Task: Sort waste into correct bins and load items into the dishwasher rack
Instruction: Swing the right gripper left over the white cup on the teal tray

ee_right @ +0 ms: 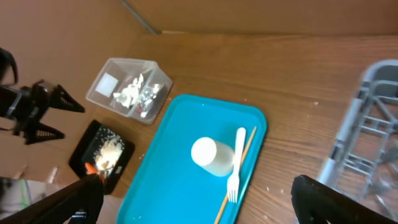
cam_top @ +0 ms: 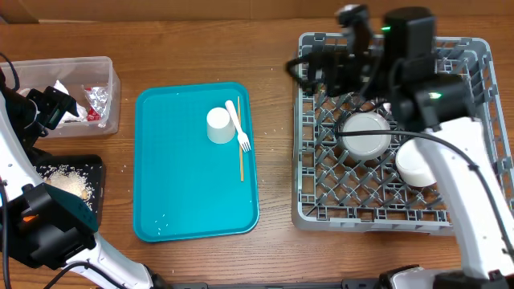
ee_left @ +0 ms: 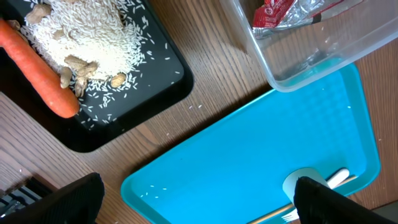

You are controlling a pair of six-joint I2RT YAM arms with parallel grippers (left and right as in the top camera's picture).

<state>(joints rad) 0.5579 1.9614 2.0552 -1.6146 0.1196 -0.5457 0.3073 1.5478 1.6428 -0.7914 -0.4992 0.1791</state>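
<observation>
The dishwasher rack (cam_top: 377,218) sits beneath the right arm and already carries white bowls (cam_top: 365,135) seated in its lattice. That is likely why the right claw (ee_right: 199,202) hangs wide and empty over the rack's edge, facing out toward the teal tray (cam_top: 185,201). That tray lies ahead of and below this claw and holds what I judge is left to load. The white cup (ee_right: 210,155) is centred between the fingers, with the fork (ee_right: 239,146) and wooden stick (ee_right: 222,208) just beside it. The left claw (ee_left: 199,199), also wide and holding nothing, hovers above the surface. Just beyond its fingertips are the clear tub (ee_left: 286,74) of wrappers and the black tray (ee_left: 124,124) of rice (ee_left: 93,37) and carrot (ee_left: 37,65), waste apparently parted by kind
</observation>
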